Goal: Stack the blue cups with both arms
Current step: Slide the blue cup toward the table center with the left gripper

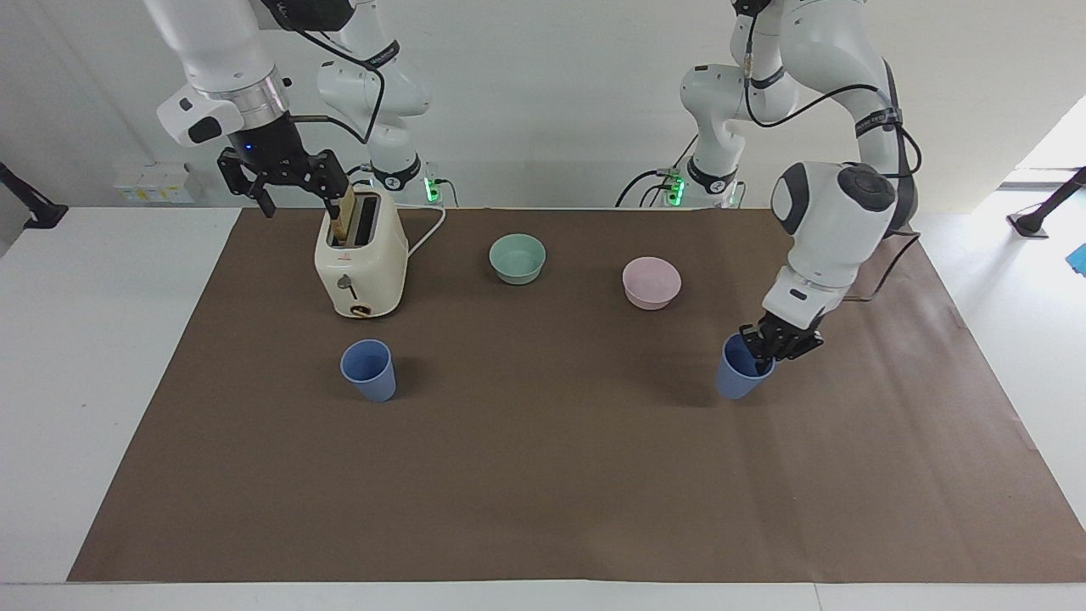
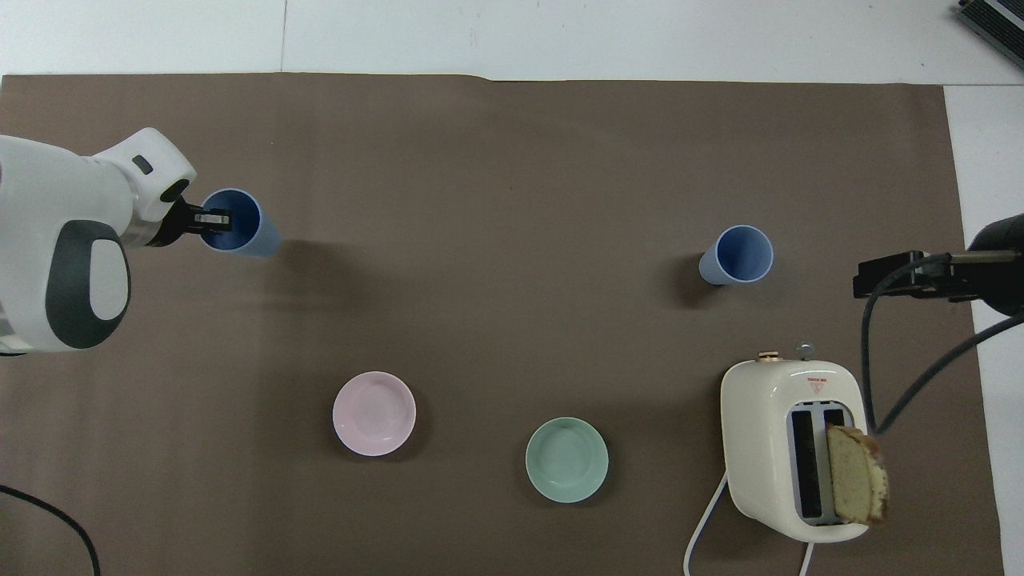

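Gripping the rim of one blue cup (image 1: 740,376), the left gripper (image 1: 770,344) has its fingers pinched together on the cup wall, one finger inside the mouth. In the facing view this held cup hangs tilted, its base just above the brown paper mat (image 1: 551,475), toward the left arm's end of the table. The second blue cup (image 1: 368,370) stands upright on the mat toward the right arm's end, farther from the robots than the cream toaster (image 1: 361,259). The right gripper (image 1: 295,180) hovers with its fingers spread apart over the toaster's edge, holding nothing, while that arm waits. A slice of bread (image 1: 344,212) stands in one toaster slot. The mint-green bowl (image 1: 517,258) and the pale pink bowl (image 1: 652,282) sit side by side between the toaster and the left arm, nearer to the robots than both cups.

From the overhead view, the left gripper (image 2: 210,219) reaches in over the held cup (image 2: 238,234), its tips clamped on the rim at the side nearest the arm's white wrist. The free cup (image 2: 738,255) stands well apart from it, across the width of the mat (image 2: 512,160). Only part of the right gripper (image 2: 920,276) shows at the picture's edge, beside the toaster (image 2: 788,448). The bread slice (image 2: 858,474) leans out of the slot. The pink bowl (image 2: 374,414) and green bowl (image 2: 566,460) lie nearer to the robots than the cups.
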Controlling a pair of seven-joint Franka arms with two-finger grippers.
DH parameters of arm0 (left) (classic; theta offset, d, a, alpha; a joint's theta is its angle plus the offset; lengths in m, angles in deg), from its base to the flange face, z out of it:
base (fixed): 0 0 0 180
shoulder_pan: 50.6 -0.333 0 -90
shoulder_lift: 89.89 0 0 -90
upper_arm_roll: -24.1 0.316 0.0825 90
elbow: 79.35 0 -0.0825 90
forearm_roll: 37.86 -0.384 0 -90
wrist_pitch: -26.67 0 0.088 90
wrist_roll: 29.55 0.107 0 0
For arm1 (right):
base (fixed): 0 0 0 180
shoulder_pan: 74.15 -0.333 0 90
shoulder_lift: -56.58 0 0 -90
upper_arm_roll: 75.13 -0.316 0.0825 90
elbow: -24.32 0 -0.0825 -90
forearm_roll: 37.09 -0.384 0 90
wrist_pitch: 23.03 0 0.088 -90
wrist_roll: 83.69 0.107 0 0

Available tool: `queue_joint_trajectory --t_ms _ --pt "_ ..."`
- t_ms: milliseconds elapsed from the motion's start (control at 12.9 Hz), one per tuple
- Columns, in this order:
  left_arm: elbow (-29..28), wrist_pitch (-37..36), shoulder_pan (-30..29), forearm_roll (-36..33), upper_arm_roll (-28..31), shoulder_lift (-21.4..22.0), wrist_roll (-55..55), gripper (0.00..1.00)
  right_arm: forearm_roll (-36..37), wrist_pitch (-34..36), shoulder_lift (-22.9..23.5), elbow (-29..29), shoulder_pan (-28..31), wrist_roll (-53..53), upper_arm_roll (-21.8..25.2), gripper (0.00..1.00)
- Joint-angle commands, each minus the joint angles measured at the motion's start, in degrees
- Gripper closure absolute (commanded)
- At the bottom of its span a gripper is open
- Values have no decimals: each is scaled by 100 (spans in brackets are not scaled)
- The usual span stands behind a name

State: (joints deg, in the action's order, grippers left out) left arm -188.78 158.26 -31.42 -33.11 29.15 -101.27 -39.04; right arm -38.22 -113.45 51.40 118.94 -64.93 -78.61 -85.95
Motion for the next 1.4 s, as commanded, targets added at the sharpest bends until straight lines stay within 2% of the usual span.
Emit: queue_joint_trajectory --t_ms 0,155,388,620,853,930,1008,1085,1240,1318 --pt "-236 471 566 69 102 -39 -621 100 -133 -55 -150 179 36 -16 -8 0" --pt "-316 692 892 69 102 -118 -982 100 -133 -160 -186 363 62 -7 -8 0" --pt "-316 973 1375 69 110 -250 -1526 100 -142 -757 -89 732 36 2 -17 0" --pt "-246 1271 1711 61 111 -505 -1932 100 -142 -1564 165 1232 27 2 -17 0" --pt "-246 1378 1922 52 119 -655 -2100 100 -134 -2137 630 1409 18 -7 -17 0" --pt "-229 1370 1922 52 111 -655 -2118 86 -133 -2321 832 1418 18 -7 -17 0" --pt "-168 1352 1905 43 110 -655 -2109 66 -133 -2523 991 1427 18 -7 -17 0" --pt "-123 1300 1853 52 110 -655 -2109 40 -125 -2760 1157 1445 9 37 -17 0" --pt "-114 1195 1808 52 119 -506 -2109 0 -125 -3217 1509 1445 -78 81 -8 0" --pt "-123 1081 1808 52 128 -410 -2092 0 -125 -3376 1659 1453 -52 81 -8 0"
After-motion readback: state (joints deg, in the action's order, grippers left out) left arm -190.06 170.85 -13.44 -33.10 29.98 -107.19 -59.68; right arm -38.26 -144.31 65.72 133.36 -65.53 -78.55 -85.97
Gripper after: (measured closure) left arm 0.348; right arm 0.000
